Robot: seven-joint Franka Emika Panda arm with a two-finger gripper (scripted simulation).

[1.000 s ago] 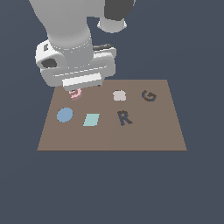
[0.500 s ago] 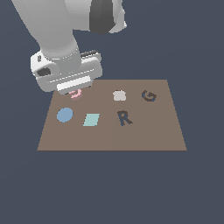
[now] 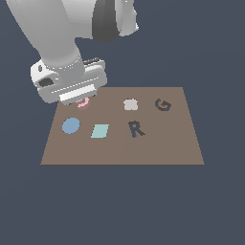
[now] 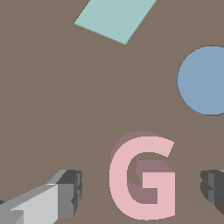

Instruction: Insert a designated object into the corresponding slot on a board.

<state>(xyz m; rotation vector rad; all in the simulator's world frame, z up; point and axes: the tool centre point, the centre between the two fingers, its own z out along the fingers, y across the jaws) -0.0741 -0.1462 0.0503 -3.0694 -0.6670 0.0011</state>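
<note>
Both slots, G [image 3: 163, 105] and R [image 3: 136, 129], sit empty; the gripper [image 4: 140, 192], lower than before, straddles the pink G [image 4: 142, 177], fingers spread.

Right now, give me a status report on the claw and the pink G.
Claw open, fingers either side of pink G, not touching. G flat on board, not lifted. G slot empty, far side; pale toast-shaped piece between.

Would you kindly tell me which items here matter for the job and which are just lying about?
For the job: pink letter G, G-shaped slot, brown board, gripper.

Lying about: blue disc, teal square, R-shaped slot, pale toast-shaped piece.
</note>
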